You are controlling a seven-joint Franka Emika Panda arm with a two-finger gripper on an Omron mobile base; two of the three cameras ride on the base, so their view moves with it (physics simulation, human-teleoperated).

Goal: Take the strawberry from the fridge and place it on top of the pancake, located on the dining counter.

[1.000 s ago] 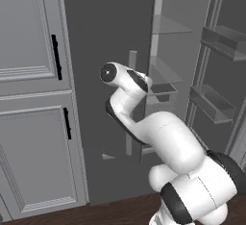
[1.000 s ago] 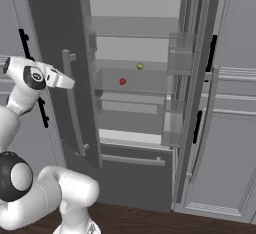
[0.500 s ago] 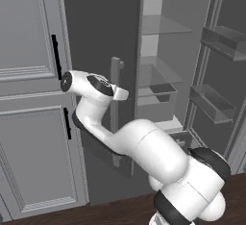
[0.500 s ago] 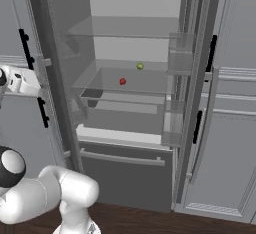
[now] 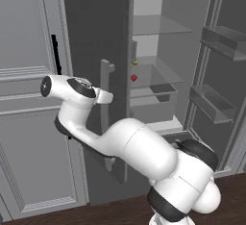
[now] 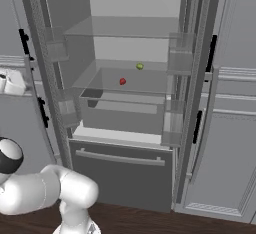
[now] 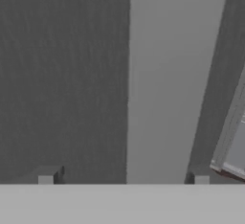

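Now fridge (image 6: 131,68) wide open, strawberry (image 6: 122,81) on glass shelf (image 6: 145,80), pincer (image 7: 123,177) agape, empty.

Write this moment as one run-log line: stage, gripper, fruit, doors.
stage: fridge opened | gripper: open, empty, at pale bar handle | tiny red strawberry: on glass shelf, untouched | tall dark grey fridge: both doors open

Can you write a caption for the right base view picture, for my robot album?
Open fridge with a red strawberry and a yellow-green fruit on one glass shelf.
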